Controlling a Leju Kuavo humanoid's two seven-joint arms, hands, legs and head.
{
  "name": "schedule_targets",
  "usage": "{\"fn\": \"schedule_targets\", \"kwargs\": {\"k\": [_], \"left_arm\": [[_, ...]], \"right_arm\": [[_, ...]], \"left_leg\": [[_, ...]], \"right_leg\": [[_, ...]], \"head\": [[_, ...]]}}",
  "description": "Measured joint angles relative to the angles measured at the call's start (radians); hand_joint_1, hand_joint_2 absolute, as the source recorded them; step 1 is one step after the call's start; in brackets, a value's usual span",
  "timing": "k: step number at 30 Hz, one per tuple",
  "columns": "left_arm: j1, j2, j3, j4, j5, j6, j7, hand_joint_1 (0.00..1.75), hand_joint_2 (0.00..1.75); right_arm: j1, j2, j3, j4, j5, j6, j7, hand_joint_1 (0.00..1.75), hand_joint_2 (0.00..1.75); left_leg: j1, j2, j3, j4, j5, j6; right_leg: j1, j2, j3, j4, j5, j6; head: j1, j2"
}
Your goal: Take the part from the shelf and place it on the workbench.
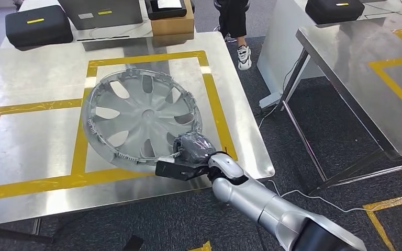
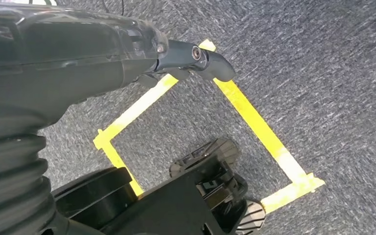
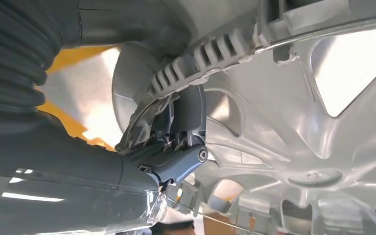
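The part is a silver-grey wheel cover (image 1: 141,117) with several spokes, held inner side up over a yellow-taped rectangle on the steel workbench (image 1: 26,78). My right hand (image 1: 191,151) grips its near right rim, thumb and fingers closed over the ribbed edge. Up close in the right wrist view, my fingers (image 3: 176,156) clamp that rim of the wheel cover (image 3: 284,132). My left hand (image 2: 78,54) hangs beside my body over the carpet, its fingers holding nothing that I can see.
Black cases (image 1: 39,23) and a cardboard box (image 1: 172,23) stand at the workbench's far edge. A second steel table (image 1: 366,73) is on the right across a carpeted aisle. A person's legs (image 1: 235,26) are beyond the bench. Cables lie on the floor.
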Motion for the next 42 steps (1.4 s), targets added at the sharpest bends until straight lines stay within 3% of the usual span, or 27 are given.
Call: {"fn": "schedule_targets", "kwargs": {"k": [11,24,33,42], "left_arm": [[0.001,-0.003,-0.003,0.0,-0.023,-0.01,0.001,0.0,1.75],[-0.001,-0.028,-0.025,0.0,-0.079,-0.039,-0.001,0.0,1.75],[-0.001,-0.047,-0.029,0.0,-0.081,-0.041,-0.013,0.0,1.75],[-0.001,-0.048,-0.031,0.0,-0.084,-0.042,-0.008,0.0,1.75]], "right_arm": [[0.0,0.009,0.035,0.084,0.014,0.009,-0.002,1.75,1.75],[-0.101,0.012,0.082,0.261,0.164,-0.037,0.089,1.75,1.75],[-0.155,0.015,0.104,0.342,0.175,-0.083,0.09,1.75,1.75],[-0.17,0.028,0.114,0.381,0.156,-0.064,0.074,1.75,1.75]], "left_leg": [[0.0,-0.003,0.001,0.0,0.0,0.0],[0.0,-0.011,0.006,0.0,0.003,0.0],[-0.001,-0.009,0.006,0.0,0.004,0.001],[0.0,-0.006,0.006,0.0,0.004,0.001]], "right_leg": [[0.0,0.0,0.001,0.0,0.0,0.0],[-0.001,-0.004,0.008,-0.001,0.0,0.001],[-0.001,-0.005,0.008,-0.001,0.001,0.001],[-0.001,-0.004,0.008,-0.001,0.0,0.002]], "head": [[-0.001,0.0],[-0.001,0.0],[-0.002,0.0],[-0.002,0.0]]}}
